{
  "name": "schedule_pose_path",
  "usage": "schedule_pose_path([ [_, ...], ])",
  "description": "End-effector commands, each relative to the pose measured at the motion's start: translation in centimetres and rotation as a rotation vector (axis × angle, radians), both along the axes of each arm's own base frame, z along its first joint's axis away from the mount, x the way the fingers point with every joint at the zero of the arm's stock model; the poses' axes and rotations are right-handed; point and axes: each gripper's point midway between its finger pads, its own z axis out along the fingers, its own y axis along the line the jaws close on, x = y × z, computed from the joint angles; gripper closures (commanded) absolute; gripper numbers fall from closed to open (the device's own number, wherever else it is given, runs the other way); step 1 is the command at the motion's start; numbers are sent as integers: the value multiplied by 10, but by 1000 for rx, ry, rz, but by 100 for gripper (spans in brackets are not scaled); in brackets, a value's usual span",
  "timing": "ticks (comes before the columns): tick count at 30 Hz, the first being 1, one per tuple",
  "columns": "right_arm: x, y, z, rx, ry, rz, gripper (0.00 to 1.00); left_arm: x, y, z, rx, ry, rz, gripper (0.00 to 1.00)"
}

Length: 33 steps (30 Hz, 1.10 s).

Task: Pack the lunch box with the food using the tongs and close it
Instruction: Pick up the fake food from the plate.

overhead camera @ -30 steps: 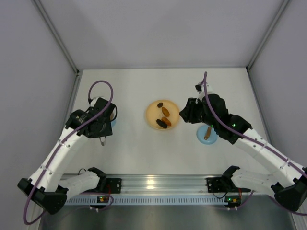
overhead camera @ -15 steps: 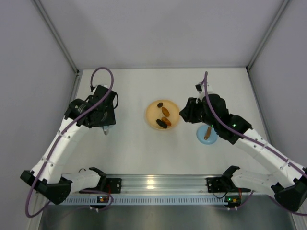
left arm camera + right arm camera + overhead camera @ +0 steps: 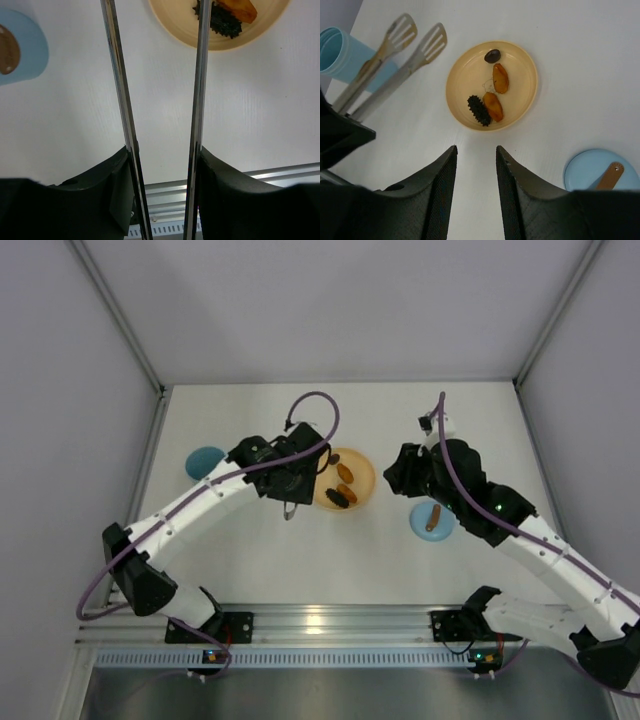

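Observation:
My left gripper (image 3: 162,150) is shut on the silver tongs (image 3: 120,90), whose two arms run up between its fingers, spread apart. In the top view the left gripper (image 3: 290,482) hangs at the left rim of the orange plate (image 3: 362,468). The tongs' slotted tips (image 3: 420,45) show left of the plate (image 3: 520,60). On it lies the food: a dark oval (image 3: 492,55), two orange pieces (image 3: 500,78) and a black spiky piece (image 3: 479,111). The lunch box (image 3: 205,462) stands open at the left; its lid (image 3: 432,518) lies at the right. My right gripper (image 3: 475,150) is open and holds nothing.
The right gripper (image 3: 405,475) hovers between the plate and the lid. A metal rail (image 3: 320,625) runs along the near table edge. Grey walls close the table at the back and on both sides.
My left arm has swung right from beside the lunch box to the plate's left rim, carrying the tongs, and the lunch box now shows. The right arm has barely shifted.

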Motion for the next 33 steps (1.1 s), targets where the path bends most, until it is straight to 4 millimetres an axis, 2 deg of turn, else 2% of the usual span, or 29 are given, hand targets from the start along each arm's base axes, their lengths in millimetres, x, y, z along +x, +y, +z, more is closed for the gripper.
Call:
schedule_pose_path([
  [1,-5,-16,25,-11,-63,-36,63,2,-42,-14,-94,-8,-45,49],
  [2,-5,-16,24,-12,-62,-36,63,1,-43,-14,-99,-2,-50,49],
  [6,-7,-23,19,-32,-55,-51,63,-2,-73,-43,-116,42,-103,49],
  [12,-11,-30,18,-39,-59,-62,62,2,-94,-70,-95,83,-124,49],
  [14,-12,-33,18,-46,-64,-67,62,5,-100,-72,-99,82,-128,49],
  [22,-14,-39,12,-64,-64,-77,62,16,-111,-103,-48,111,-118,49],
  [33,-16,-42,7,-71,-65,-74,62,23,-113,-113,-26,120,-104,50],
])
